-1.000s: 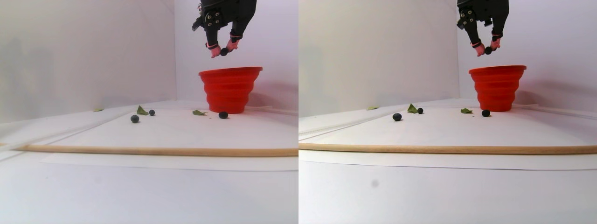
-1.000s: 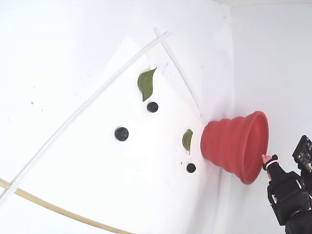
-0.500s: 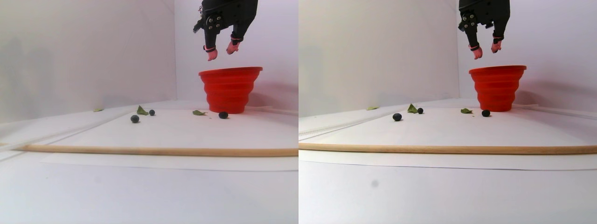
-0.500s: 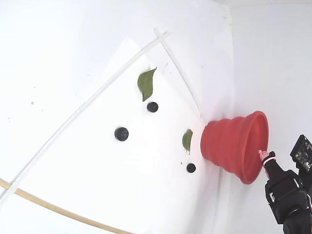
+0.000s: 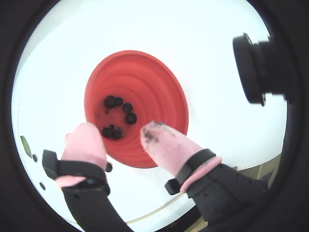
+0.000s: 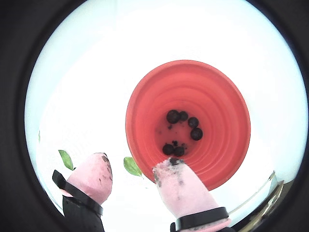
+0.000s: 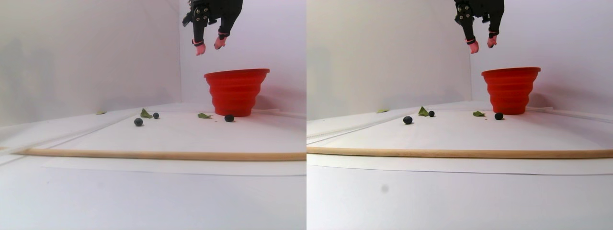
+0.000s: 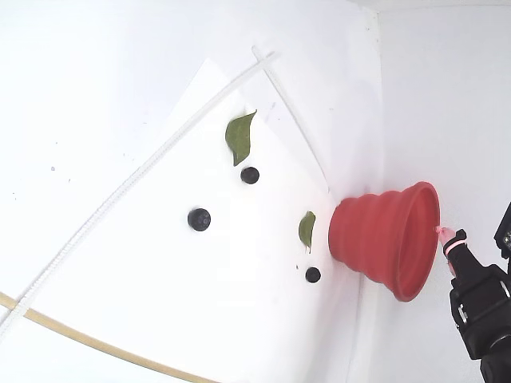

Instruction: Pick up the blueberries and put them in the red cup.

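**Wrist views show several blueberries in the cup, three left on the desk**

Wrist views look straight down into the red cup [image 6: 227, 140], where a cluster of blueberries [image 6: 182, 129] lies on the bottom; about six or seven dark balls, though two clump together and the count is uncertain. The fingers [image 6: 96, 176] stand apart and empty above the rim, their pink tips smudged dark. On the white desk [image 7: 143, 191] three blueberries are not yet collected: one [image 8: 313, 274] just beside the cup's base at about 7 o'clock in the fixed view, another [image 8: 250, 175] next to a green leaf [image 8: 239, 137], and a third [image 8: 199, 219] farther out. By my judgement the task is well past halfway. The cup is bright red, ribbed and stepped, standing upright near the wall.
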Tool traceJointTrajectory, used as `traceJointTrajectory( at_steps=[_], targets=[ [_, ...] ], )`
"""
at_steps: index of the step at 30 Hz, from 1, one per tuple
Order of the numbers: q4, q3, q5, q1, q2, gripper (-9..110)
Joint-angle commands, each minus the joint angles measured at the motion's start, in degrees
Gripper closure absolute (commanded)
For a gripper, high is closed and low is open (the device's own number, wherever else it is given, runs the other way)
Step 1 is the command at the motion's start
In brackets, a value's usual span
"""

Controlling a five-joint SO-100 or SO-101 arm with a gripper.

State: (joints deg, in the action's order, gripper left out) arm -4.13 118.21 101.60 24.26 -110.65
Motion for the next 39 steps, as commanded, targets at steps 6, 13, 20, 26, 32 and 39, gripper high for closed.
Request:
traceJointTrajectory(
  at_steps=[6,13,20,26,32,39],
  targets=[
    [-2.29,0.35,0.35,-3.69,-8.00,85],
    [-5.45,2.11,-0.44,-7.56,-9.49,85],
    [-6.42,4.31,-0.97,-10.72,-9.58,85],
    [-6.86,5.71,-1.14,-12.92,-9.49,85],
    [-7.21,6.77,-1.32,-14.41,-8.88,85],
    [-8.26,7.91,-1.76,-16.44,-7.82,85]
  ],
)
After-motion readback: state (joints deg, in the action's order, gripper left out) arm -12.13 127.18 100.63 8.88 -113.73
